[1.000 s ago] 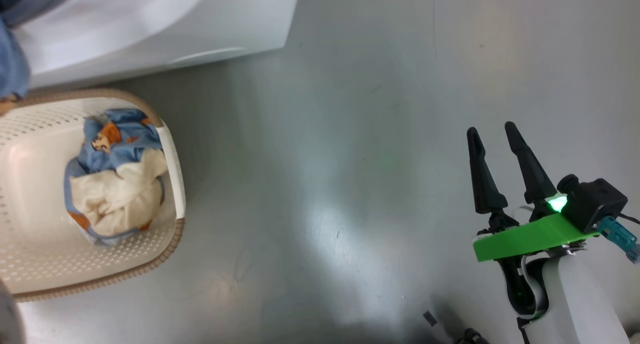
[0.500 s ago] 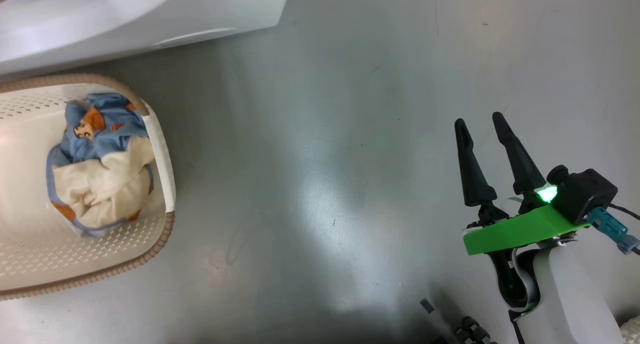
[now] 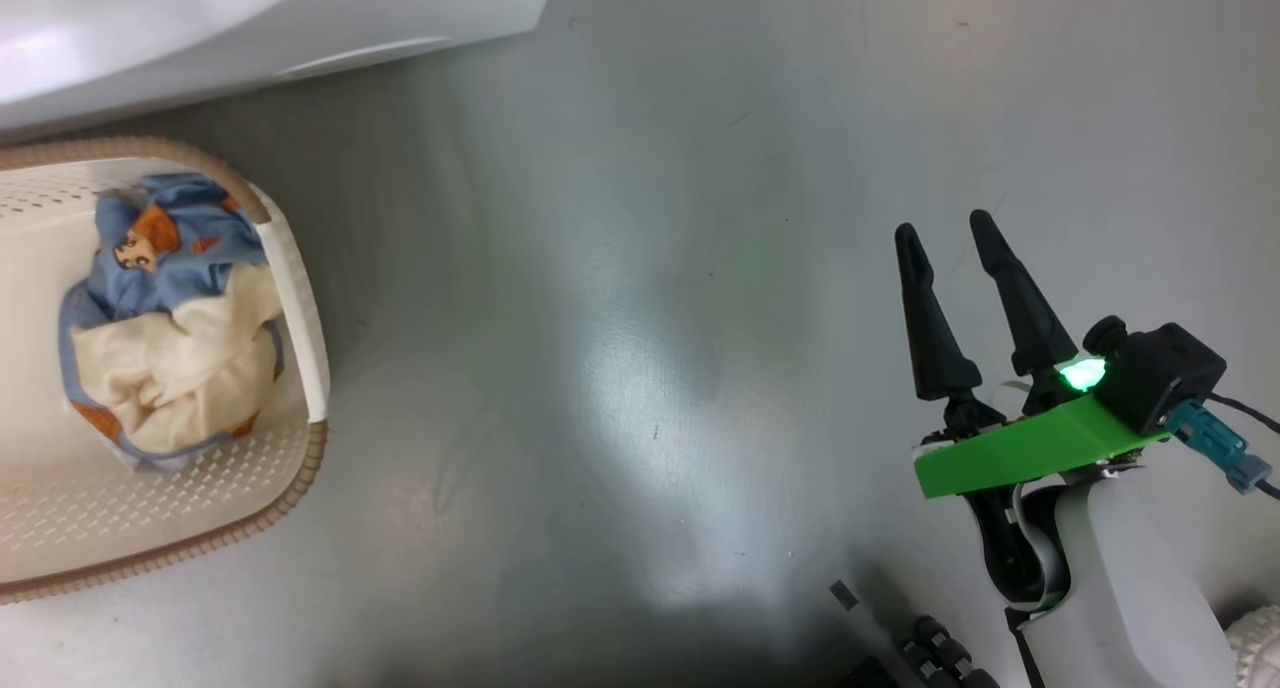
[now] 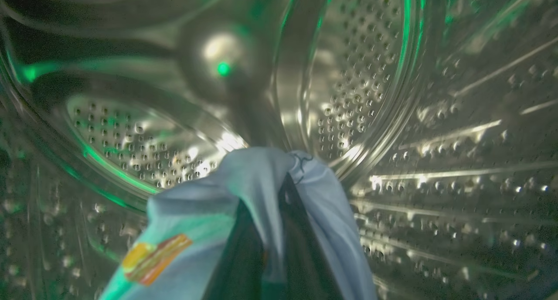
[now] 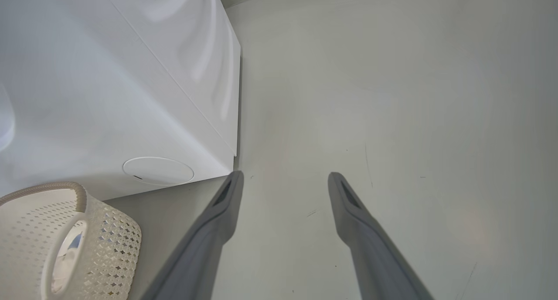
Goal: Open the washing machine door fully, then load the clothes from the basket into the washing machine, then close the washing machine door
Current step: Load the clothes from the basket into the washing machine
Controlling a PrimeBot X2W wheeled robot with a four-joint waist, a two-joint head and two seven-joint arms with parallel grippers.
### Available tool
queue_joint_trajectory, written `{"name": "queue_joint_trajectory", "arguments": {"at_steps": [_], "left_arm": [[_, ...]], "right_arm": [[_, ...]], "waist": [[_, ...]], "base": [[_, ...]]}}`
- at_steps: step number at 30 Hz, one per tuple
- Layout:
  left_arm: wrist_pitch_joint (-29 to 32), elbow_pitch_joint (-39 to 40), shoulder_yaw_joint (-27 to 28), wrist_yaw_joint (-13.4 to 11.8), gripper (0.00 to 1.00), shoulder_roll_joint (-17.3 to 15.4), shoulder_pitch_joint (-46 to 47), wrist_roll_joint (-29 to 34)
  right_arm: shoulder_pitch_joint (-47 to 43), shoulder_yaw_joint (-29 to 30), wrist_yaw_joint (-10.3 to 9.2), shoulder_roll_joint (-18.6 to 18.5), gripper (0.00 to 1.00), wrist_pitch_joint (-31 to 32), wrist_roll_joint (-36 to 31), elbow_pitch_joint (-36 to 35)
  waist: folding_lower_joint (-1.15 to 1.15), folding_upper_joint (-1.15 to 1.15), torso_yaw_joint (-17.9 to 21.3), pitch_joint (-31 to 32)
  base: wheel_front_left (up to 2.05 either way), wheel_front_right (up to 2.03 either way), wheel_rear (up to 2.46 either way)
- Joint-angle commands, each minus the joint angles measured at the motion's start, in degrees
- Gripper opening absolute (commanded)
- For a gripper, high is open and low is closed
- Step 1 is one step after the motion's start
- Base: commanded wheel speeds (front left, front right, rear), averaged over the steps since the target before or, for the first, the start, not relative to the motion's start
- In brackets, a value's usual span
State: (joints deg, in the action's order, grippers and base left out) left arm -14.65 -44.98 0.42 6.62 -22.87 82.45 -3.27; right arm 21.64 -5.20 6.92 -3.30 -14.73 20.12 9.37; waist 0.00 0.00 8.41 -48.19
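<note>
Looking down from the head cam, I log the washing machine first: white body across 11 o'clock, its lower front edge just above the basket. On the right wrist cam the same white box sits at 10 o'clock, with a round flap low on its front. The left wrist cam is inside the steel drum, perforated wall all round, a green glint at 11 o'clock.

Grey floor takes the middle and the 3 o'clock side of the head view, glossy.

Basket sits on it at 9 o'clock, cut by the frame edge, close to the machine; I cannot tell if they touch. On the right wrist cam its perforated wall shows at 8 o'clock, below the flap.

Clothes lie bundled in the basket, blue print toward 12 o'clock, cream piece toward 6.

Left gripper rises from 6 o'clock in the drum, jaws clenched on a light blue garment that drapes over both fingers, with an orange print patch at 7 o'clock.

Right gripper hangs at 4 o'clock over the floor, well apart from the basket, jaws released, floor showing between them; I see the same spread fingers on its own cam. A green bracket sits at its wrist.
</note>
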Motion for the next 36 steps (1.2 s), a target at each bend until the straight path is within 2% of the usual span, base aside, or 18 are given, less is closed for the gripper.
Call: {"name": "queue_joint_trajectory", "arguments": {"at_steps": [1,7,12,14,22,36], "left_arm": [[-0.3,5.9,0.3,-0.8,0.0,-3.9,0.1,0.8],[-0.3,13.4,1.4,-1.9,0.0,-4.3,-3.5,0.4],[-0.3,11.7,2.0,-2.3,0.0,-3.5,-6.1,-0.5],[-0.1,8.4,2.4,-2.5,1.0,-3.0,-6.2,-1.4],[1.0,1.4,1.4,-2.5,1.0,-1.8,-4.3,-2.2],[0.5,-3.7,-0.1,-1.8,1.0,1.1,-7.1,-4.2]], "right_arm": [[-0.8,-1.5,0.57,0.4,1.0,-0.3,0.6,-0.8],[-0.3,-1.7,0.57,0.4,1.0,-0.3,1.0,-0.5],[-0.1,-1.6,0.57,0.4,1.0,-0.3,1.1,-0.1],[-0.2,-1.6,0.57,0.4,1.0,-0.3,1.0,0.0],[-0.4,-1.1,0.57,0.4,1.0,-0.3,0.7,0.7],[-0.5,-1.0,0.57,0.4,1.0,-0.3,0.7,2.0]], "waist": [[0.0,0.0,0.4,-0.5],[0.0,0.0,0.4,-0.8],[0.0,0.0,-0.2,-0.4],[0.0,0.0,-0.5,-0.2],[0.0,0.0,-1.7,1.1],[0.0,0.0,-4.1,5.9]], "base": [[0.0,0.0,0.0],[0.0,0.0,0.0],[0.0,0.0,0.0],[0.0,0.0,0.0],[0.0,0.0,0.0],[0.0,0.0,0.0]]}}
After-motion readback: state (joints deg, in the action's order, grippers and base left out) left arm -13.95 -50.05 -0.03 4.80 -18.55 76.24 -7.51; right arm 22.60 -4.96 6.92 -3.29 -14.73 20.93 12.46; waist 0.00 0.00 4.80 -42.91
